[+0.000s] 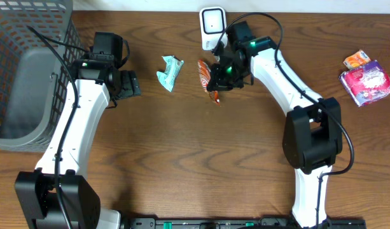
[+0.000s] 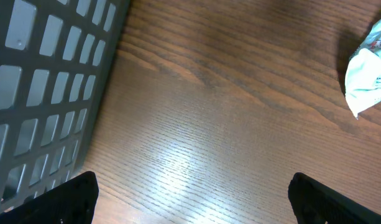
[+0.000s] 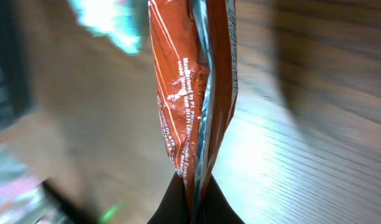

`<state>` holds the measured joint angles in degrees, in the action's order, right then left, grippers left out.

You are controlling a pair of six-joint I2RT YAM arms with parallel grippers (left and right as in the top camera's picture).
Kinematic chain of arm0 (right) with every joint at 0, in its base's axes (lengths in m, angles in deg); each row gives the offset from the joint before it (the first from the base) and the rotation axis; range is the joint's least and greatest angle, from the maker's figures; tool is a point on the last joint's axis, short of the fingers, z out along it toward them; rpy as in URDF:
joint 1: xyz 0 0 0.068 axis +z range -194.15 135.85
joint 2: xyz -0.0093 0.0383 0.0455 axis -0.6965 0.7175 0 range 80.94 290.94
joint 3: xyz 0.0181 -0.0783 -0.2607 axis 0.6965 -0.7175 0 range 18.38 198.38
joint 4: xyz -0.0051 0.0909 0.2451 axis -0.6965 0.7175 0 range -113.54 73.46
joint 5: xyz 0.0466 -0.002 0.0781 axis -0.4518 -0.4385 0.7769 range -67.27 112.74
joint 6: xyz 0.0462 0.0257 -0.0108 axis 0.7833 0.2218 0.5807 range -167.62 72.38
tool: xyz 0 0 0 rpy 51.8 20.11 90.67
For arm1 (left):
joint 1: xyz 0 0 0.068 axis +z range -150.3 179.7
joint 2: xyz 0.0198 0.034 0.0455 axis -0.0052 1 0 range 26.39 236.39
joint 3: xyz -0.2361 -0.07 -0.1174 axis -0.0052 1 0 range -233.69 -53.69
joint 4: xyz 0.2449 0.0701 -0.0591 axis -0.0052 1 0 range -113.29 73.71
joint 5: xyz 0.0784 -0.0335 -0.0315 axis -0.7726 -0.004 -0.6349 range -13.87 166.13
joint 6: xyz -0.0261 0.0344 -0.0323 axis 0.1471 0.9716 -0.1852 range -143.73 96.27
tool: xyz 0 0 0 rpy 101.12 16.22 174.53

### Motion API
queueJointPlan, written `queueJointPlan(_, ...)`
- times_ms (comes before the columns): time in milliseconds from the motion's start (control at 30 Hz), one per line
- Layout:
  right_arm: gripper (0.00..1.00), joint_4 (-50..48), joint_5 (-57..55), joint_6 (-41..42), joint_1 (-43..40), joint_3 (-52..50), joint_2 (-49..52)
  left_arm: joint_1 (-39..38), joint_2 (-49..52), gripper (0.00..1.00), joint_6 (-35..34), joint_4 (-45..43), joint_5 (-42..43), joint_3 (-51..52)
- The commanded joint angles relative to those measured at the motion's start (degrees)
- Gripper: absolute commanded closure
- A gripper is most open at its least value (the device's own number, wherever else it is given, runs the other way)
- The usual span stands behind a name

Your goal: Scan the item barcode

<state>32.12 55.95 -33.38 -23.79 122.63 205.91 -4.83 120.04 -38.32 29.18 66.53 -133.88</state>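
The right claw (image 1: 216, 81) is clamped shut on the orange packet (image 1: 203, 69), pinching it near its middle. In the right wrist view the dark fingers (image 3: 206, 208) meet on the packet's (image 3: 190, 93) crimped seam, and the wrapper stretches away from them edge-on, with small white print down its side. I can see no barcode on that face.

The packet sits near the back of the counter (image 1: 195, 152), just in front of the white scanner (image 1: 212, 25) that stands at the far edge. Whether it touches the scanner I cannot tell.

The left claw (image 1: 128, 85) is spread wide with nothing in it. It hovers over bare wood between the grey basket (image 1: 29, 70) and a crumpled teal-and-white packet (image 1: 170, 72). From the left wrist view the two black fingertips (image 2: 78, 196) sit at the bottom corners. The basket's lattice wall (image 2: 47, 68) is on one side and the teal-and-white packet (image 2: 367, 74) is at the other edge.

Well off to the right lie a pink pack (image 1: 370, 83) and, just beside it, a small orange pack (image 1: 355, 59).
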Motion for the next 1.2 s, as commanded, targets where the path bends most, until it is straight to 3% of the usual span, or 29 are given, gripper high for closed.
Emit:
queueJointPlan(0,0.99,-1.51,15.26,-4.83,-0.13,-1.90,-1.53,0.13,0.57,0.02,0.37,0.15,-1.18,-0.26)
queueJointPlan(267,0.99,-14.97,32.96,-4.72,-1.44,-13.40,-1.53,0.13,0.57,0.02,0.37,0.15,-1.18,-0.24)
queueJointPlan(433,0.99,-24.76,33.77,3.02,-5.25,-22.56,-1.53,0.13,0.57,0.02,0.37,0.15,-1.18,-0.24)
queueJointPlan(600,0.95,-26.49,33.31,4.61,-9.70,-27.67,-1.53,0.13,0.57,0.02,0.37,0.15,-1.18,-0.24)
queueJointPlan(633,0.89,-26.08,32.37,4.68,-10.62,-28.28,-1.53,0.13,0.57,0.02,0.37,0.15,-1.18,-0.24)
queueJointPlan(667,0.76,-25.29,30.84,5.20,-11.56,-28.65,-1.53,0.13,0.57,0.02,0.37,0.15,-1.18,-0.24)
queueJointPlan(700,0.57,-24.17,28.98,5.27,-12.37,-28.72,-1.53,0.13,0.57,0.02,0.37,0.15,-1.18,-0.24)
queueJointPlan(767,0.39,-22.77,25.66,5.27,-13.73,-28.70,-1.55,0.13,0.57,0.02,0.37,0.15,-1.18,-0.24)
queueJointPlan(933,0.32,-18.95,21.20,5.64,-16.81,-26.51,-2.69,0.13,0.57,0.02,0.35,0.15,-1.18,-0.24)
queueJointPlan(1167,0.30,-6.16,1.16,3.72,-15.93,-18.27,-9.40,0.13,0.57,0.02,0.37,0.15,-1.18,-0.24)
